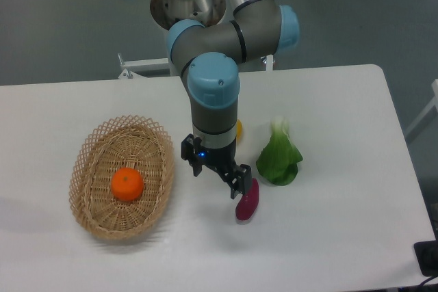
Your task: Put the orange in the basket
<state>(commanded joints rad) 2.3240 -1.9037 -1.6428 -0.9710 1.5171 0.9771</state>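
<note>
Beside basket [96,172], hand [219,176] empty, apart

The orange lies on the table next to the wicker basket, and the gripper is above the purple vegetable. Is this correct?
Not quite. In the camera view the orange lies inside the basket, not beside it on the table. The gripper is indeed above the purple vegetable.

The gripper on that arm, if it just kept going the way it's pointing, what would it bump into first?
The gripper points down, so probably the purple eggplant just below its fingertips, or the bare table beside it; depth is unclear.
</note>
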